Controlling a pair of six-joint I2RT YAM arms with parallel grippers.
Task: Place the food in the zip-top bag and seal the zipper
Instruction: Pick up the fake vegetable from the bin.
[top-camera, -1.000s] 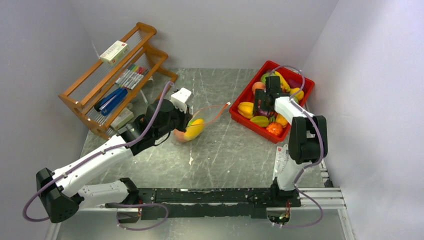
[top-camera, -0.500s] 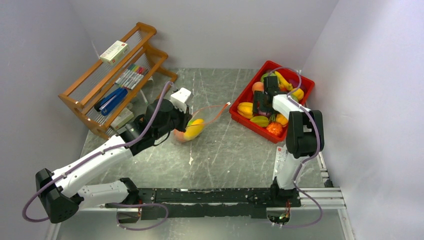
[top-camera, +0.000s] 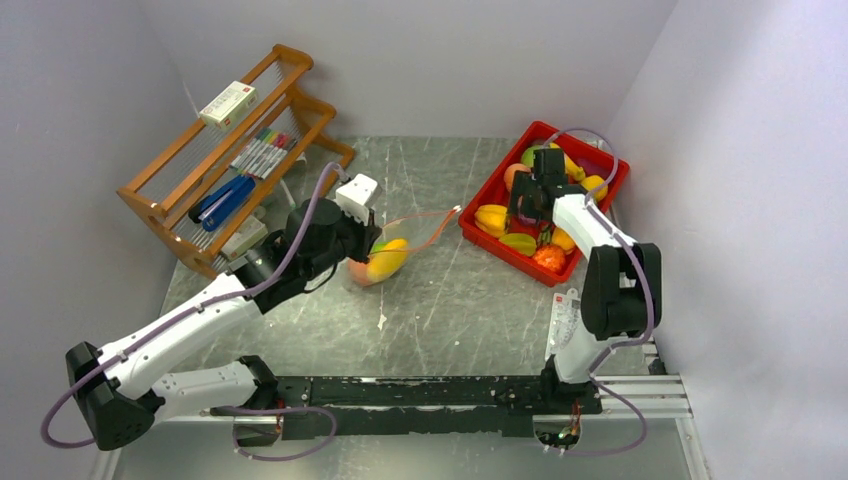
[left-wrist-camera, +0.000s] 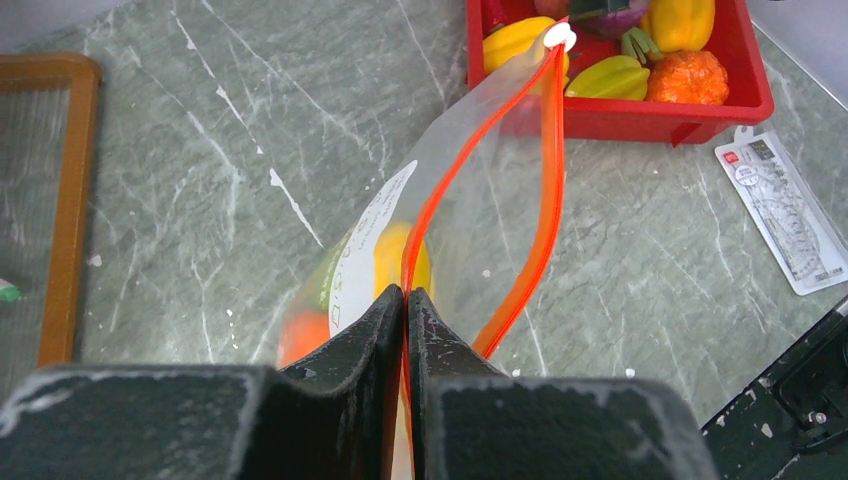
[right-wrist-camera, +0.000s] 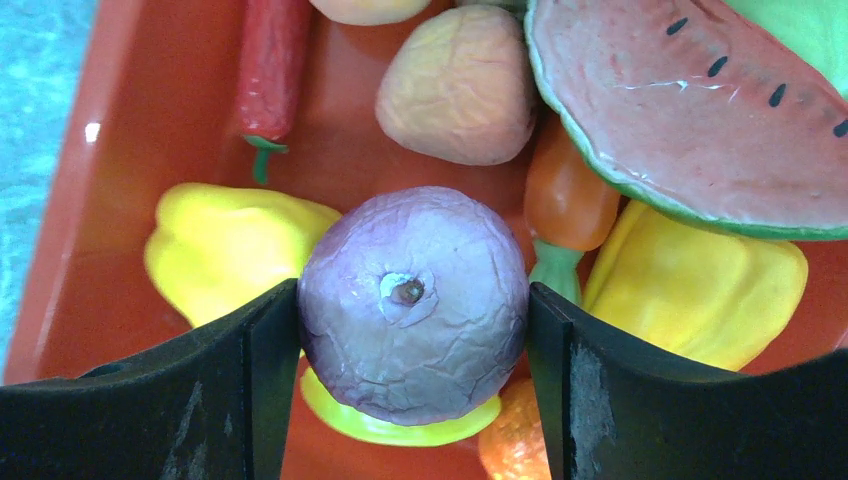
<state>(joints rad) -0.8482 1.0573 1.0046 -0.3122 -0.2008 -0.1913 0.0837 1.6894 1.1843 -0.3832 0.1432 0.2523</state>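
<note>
At the middle of the grey marbled tabletop (top-camera: 450, 300): small clear crinkly zip-top bag (top-camera: 415, 232), mouth gaping and turned toward the red plastic tray (top-camera: 510, 257). Pinched between the left jaws, nearly closed with only a slight gap between them: one lip of the bag, at the near end of the thin orange-red zipper strip (left-wrist-camera: 548, 150). Other lip bowed away to the right, both lips meeting at a small white slider tab (left-wrist-camera: 558, 37) just in front of the tray wall. Inside the bag, behind a white label patch (left-wrist-camera: 375, 232): a yellow plastic toy (left-wrist-camera: 395, 262) and an orange one (left-wrist-camera: 300, 335), with a hint of green beside them.

Down in the tray on the right: right jaws set wide, inner faces flush against either side of a wrinkled purple round toy (right-wrist-camera: 413, 305), its stem dimple facing the wrist camera. Impossible to tell whether lifted clear of the pile.

Packed around it in the tray: two glossy yellow pepper toys, one to the left (right-wrist-camera: 225, 250) and one to the right (right-wrist-camera: 700, 290). Also a watermelon slice (right-wrist-camera: 680, 110), a peach-coloured lump (right-wrist-camera: 458, 85), a red chilli (right-wrist-camera: 272, 60) and an orange carrot (right-wrist-camera: 565, 195).

Elsewhere on the tabletop: a wooden rack (top-camera: 160, 200) at far left, and a flat clear packet (left-wrist-camera: 785, 210) near the right arm's base.
</note>
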